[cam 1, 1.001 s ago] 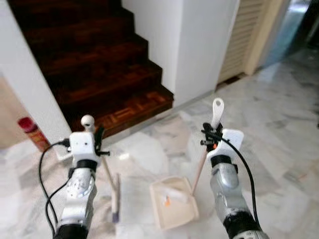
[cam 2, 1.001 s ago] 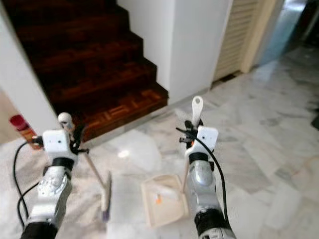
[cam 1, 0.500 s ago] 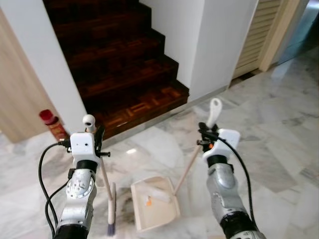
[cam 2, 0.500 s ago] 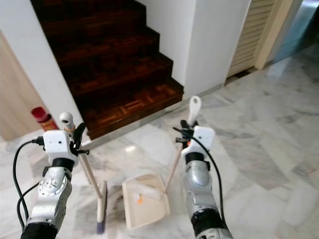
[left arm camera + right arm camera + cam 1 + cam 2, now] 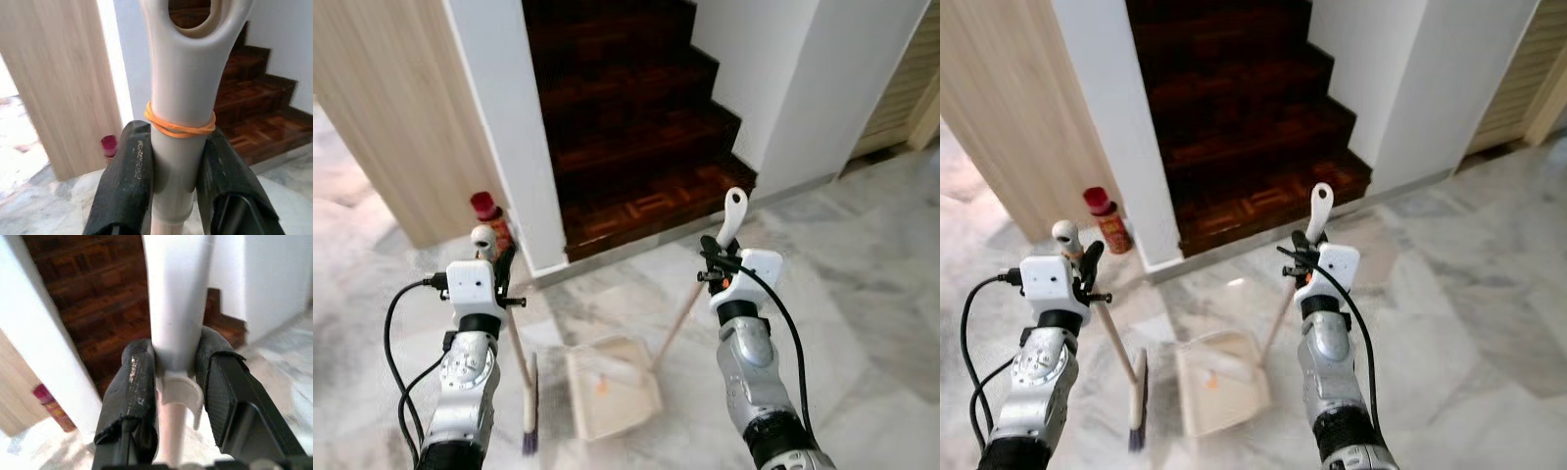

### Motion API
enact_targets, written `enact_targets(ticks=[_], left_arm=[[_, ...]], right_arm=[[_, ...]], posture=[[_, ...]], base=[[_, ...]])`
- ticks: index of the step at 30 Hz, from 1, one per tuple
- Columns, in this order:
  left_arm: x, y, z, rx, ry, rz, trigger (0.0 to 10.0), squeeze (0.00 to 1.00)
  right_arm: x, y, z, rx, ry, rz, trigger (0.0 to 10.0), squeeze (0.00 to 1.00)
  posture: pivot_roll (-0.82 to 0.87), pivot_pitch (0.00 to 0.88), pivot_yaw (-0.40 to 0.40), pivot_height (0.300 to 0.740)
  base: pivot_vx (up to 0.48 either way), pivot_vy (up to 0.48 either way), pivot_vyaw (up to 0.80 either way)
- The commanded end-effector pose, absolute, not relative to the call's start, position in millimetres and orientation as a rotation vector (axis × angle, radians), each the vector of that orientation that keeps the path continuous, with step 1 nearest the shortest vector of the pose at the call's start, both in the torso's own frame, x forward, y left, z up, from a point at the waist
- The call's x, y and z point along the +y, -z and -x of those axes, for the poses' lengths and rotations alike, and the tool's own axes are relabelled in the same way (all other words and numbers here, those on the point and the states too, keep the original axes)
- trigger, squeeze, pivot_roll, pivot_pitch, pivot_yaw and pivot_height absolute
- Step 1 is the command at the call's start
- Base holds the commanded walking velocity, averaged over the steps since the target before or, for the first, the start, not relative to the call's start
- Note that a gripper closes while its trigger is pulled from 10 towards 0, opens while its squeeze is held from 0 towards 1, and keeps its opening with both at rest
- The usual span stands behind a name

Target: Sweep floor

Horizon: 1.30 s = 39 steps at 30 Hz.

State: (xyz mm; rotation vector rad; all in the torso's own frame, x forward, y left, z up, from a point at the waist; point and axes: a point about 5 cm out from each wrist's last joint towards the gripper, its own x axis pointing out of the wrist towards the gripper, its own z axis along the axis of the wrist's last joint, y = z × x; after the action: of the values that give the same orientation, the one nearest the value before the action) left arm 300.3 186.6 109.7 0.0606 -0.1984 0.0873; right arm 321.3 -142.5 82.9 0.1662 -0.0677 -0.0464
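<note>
Grey-veined marble floor (image 5: 862, 294) runs up to a dark wooden staircase (image 5: 626, 127) set between white walls, with a pale wood panel (image 5: 391, 108) to the robot's left and a louvred door (image 5: 901, 98) at the far right. At the foot of the white wall beside the stairs stands a red spray can (image 5: 1105, 218). The left hand (image 5: 177, 166) is clamped on the top of a broom handle (image 5: 180, 132), its two black fingers (image 5: 128, 181) pressing either side of the pale plastic grip just below an orange rubber band (image 5: 180, 126); the handle slopes down to the broom head (image 5: 1138, 397), which lies on the floor below the left arm. The right hand (image 5: 177, 382) is closed on the white handle (image 5: 178, 298) of a long-handled dustpan (image 5: 612, 387), its fingers (image 5: 131, 391) gripping it above a white clip. That handle slants down and to the robot's left to the cream pan, which rests flat on the marble just beside the broom head, between the two arms. Inside the pan lies a small orange scrap (image 5: 602, 385).
</note>
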Motion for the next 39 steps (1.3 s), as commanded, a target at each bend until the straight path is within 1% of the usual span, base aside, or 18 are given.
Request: enact_targets(ticks=[1,7,20,39], left_arm=[[188.1,-119.0,-301.2,-0.245,-0.091,-0.055,10.0,0.0],[188.0,-118.8,-301.0,-0.242,-0.089,-0.057,10.0,0.0],[188.7,-120.2,-301.6,-0.244,-0.086,-0.06,10.0,0.0],[187.7,-123.2,-300.6,-0.26,-0.057,-0.061,10.0,0.0]], right_arm=[[-139.1,-99.4,-327.8,-0.133,0.031,-0.16,10.0,0.0],[-137.7,-99.8,-327.7,-0.135,0.029,-0.166,10.0,0.0],[-134.9,-96.8,-326.5,-0.12,0.018,-0.184,10.0,0.0],[-124.0,-93.1,-324.9,-0.096,-0.049,-0.204,10.0,0.0]], posture=[[0.05,0.0,0.014,0.74],[0.05,0.0,0.018,0.74],[0.05,0.0,0.022,0.74],[0.06,0.0,0.028,0.74]], base=[[0.0,0.315,0.55],[0.0,0.317,0.8],[0.0,0.316,0.0],[0.0,0.315,0.0]])
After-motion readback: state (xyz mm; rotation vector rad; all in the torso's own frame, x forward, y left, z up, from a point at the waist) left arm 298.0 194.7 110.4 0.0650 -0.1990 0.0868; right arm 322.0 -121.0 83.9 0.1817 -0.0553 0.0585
